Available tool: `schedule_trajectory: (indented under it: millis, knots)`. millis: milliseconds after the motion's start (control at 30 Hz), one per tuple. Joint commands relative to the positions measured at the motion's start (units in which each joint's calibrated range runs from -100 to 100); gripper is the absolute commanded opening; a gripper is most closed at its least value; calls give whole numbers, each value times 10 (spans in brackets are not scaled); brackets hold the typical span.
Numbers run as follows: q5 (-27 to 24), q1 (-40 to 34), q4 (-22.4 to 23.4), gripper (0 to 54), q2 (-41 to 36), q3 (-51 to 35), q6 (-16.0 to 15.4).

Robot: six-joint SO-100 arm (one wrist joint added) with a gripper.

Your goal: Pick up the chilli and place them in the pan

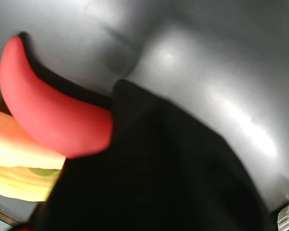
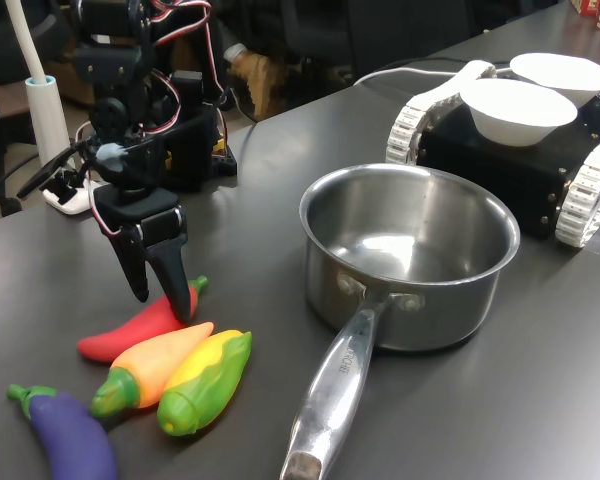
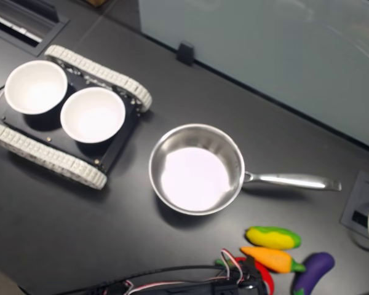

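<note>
chilli [image 2: 130, 331]: lies flat on the dark table [image 2: 540, 380]; in the first exterior view its long axis runs from lower left up to the right, green stem tip at the upper right end toward the gripper, blunt red end at lower left; the body curves gently
gripper [image 2: 162, 292]: points down over the stem end of the chilli; two dark fingers [image 2: 132, 262] spread apart in a narrow V, holding nothing
chilli and jaws: in the first exterior view one finger comes down at the chilli's upper side near the stem, the other stands behind it; whether either tip touches the chilli cannot be told; in the wrist view the chilli [image 1: 48, 106] runs beside a dark finger, not pinched
neighbours: carrot [image 2: 145, 368] just beside the chilli, corn [image 2: 205, 382] next to that, aubergine [image 2: 70, 432] at the first exterior view's lower left
pan [image 2: 410, 255]: upright, to the first exterior view's right of the toys, handle toward the camera; nothing inside
second exterior view: chilli [image 3: 267, 275] mostly hidden under the arm
</note>
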Motion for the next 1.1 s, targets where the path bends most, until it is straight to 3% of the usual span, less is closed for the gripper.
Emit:
schedule_trajectory:
  millis: [0, 700, 767, 867, 933, 1067]
  knots:
    - [9, 40, -23, 246, -4, -38, 19]
    - [14, 52, -63, 81, -5, 19, 25]
    - [14, 51, -69, 101, -7, 26, 27]
    - [14, 49, -77, 216, -9, 40, 30]
    - [14, 48, -81, 256, -9, 45, 33]
    - [12, 48, -88, 271, -3, 51, 36]
